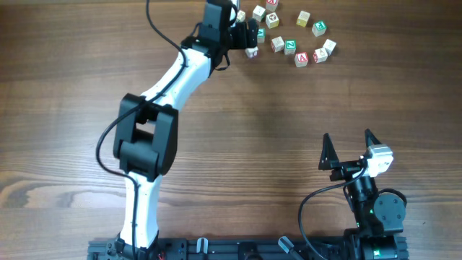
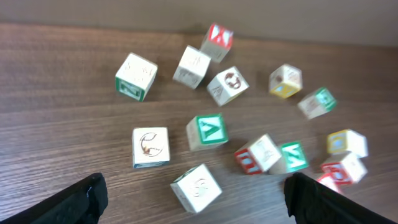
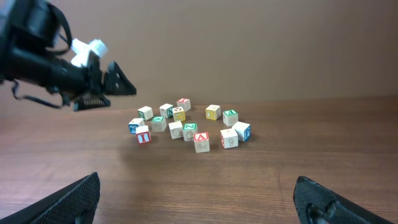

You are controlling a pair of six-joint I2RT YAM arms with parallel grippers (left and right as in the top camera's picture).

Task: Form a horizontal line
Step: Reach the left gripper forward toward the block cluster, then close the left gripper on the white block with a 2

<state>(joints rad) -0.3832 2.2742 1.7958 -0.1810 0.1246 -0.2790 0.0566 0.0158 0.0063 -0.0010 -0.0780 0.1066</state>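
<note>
Several small wooden alphabet cubes lie scattered at the table's far right, among them a green-lettered cube (image 1: 290, 47) and a red "A" cube (image 1: 302, 59). My left gripper (image 1: 249, 40) is open at the cluster's left edge. In the left wrist view its fingers (image 2: 199, 202) stand wide apart, with a pale-faced cube (image 2: 196, 186) on the table between them, untouched. A green-lettered cube (image 2: 207, 130) lies just beyond it. My right gripper (image 1: 350, 148) is open and empty at the near right, far from the cubes. Its view shows the red "A" cube (image 3: 201, 141) in the distant cluster.
The left arm (image 1: 155, 115) reaches diagonally across the table's middle. Other cubes lie around: a yellow one (image 2: 285, 81), a red-topped one (image 2: 217, 38), a green-edged one (image 2: 135, 76). The brown wooden table (image 1: 303, 123) spreads between the cubes and my right gripper.
</note>
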